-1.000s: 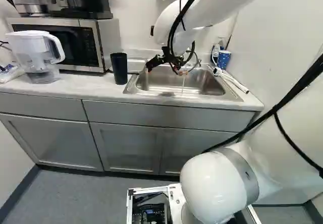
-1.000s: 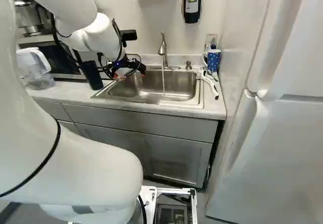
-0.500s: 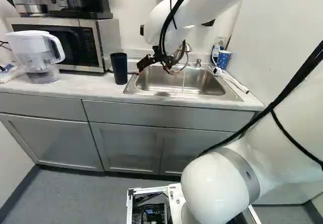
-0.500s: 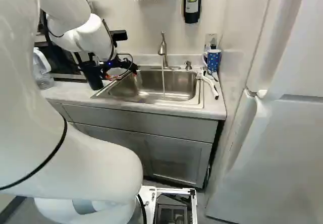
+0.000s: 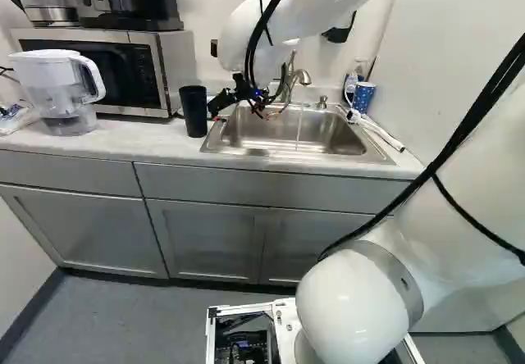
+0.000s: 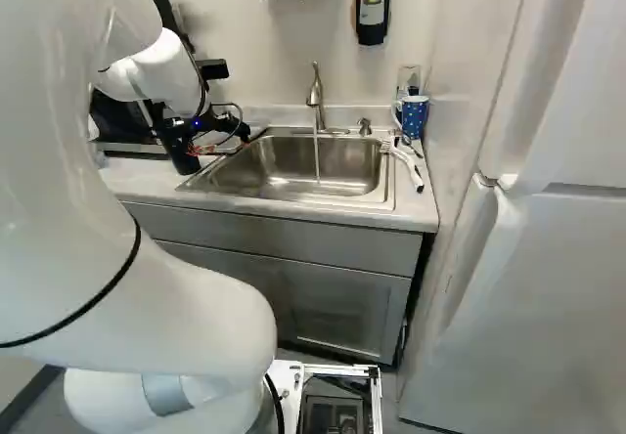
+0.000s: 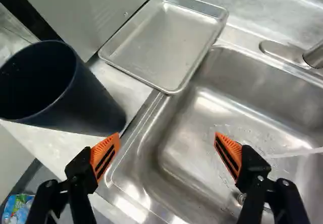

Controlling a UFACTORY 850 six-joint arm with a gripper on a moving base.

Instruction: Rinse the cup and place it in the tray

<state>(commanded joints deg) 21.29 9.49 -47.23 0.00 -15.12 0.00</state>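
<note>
Black-fingered, am holding the gripper (image 5: 215, 110) wide apart at the end of the bent white arm (image 5: 316, 11), beside the edge of the sink (image 5: 210, 142). Am showing in the wrist view two orange pads (image 7: 107, 153) facing each other across a broad gap, one near the sink's rim and one over the basin. Am seeing the dark cup (image 5: 195, 114) standing upright on the counter (image 5: 107, 145), left of the sink in the left base view and in front of the microwave (image 5: 146, 73). Am finding that same cup outside the gap, ahead of one finger, with its lower end near the pad; am failing to tell touching from nearly touching there. Am viewing the metal tray (image 7: 161, 42) ahead of the gripper, lying partly over a corner of the sink, between cup and faucet (image 6: 316, 97). Am watching thin running water (image 6: 317, 160) falling from the faucet into the basin. At the sink's right side in the right base view, am seeing a white brush (image 6: 411, 168) near a blue dotted mug (image 6: 415, 118).
</note>
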